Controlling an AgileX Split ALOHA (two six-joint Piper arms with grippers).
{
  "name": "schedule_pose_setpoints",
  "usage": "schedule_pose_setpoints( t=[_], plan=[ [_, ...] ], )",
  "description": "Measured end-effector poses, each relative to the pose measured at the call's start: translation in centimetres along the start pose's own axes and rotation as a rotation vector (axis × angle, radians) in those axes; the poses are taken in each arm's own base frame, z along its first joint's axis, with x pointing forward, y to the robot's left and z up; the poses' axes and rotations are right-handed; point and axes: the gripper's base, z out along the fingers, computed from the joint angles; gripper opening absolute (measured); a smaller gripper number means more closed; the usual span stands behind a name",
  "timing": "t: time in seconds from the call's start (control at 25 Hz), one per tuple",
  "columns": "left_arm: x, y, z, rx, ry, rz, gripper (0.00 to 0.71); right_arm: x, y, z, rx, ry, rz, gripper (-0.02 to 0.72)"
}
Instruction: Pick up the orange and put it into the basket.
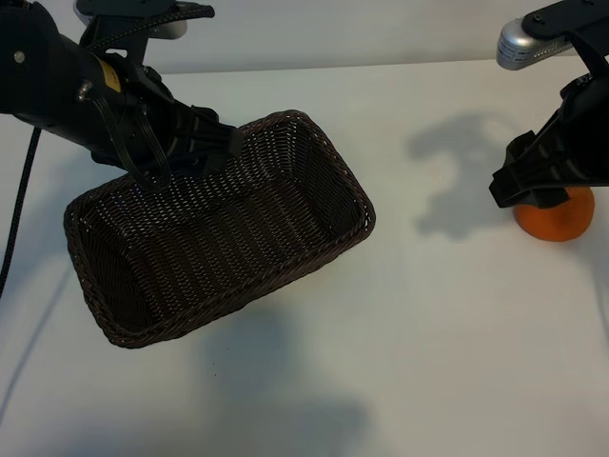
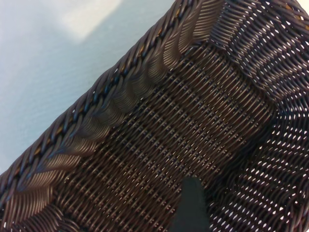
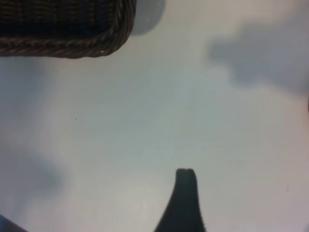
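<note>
The right gripper (image 1: 544, 195) hangs spread wide over bare table beside the orange (image 1: 557, 223), not holding it. Next it should move across to the orange. The left gripper (image 1: 205, 143), wide too, sits at the basket (image 1: 314, 133) rim; grip unclear

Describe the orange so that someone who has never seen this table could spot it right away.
Start from the white table and go to its right side, far from the dark basket at the left. There, just beside the right gripper, sits the orange, partly covered by that gripper. It is the only round, bright-orange thing in sight; everything else is black, brown or white.
</note>
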Motion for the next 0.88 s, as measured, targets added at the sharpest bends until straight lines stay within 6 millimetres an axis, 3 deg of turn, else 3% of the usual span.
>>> schedule_pose_setpoints(
  t=[0.6,0.72,0.88],
  plan=[
    [0.4,0.2,-0.2,-0.017,0.040,0.001,0.592,0.0,0.0,0.0,0.000,0.002,0.000,0.593],
    [0.9,0.7,-1.4,-0.080,0.065,-0.020,0.592,0.0,0.0,0.0,0.000,0.002,0.000,0.593],
    [1.5,1.8,-5.0,-0.199,0.033,-0.094,0.592,0.0,0.0,0.0,0.000,0.002,0.000,0.593]
  ],
)
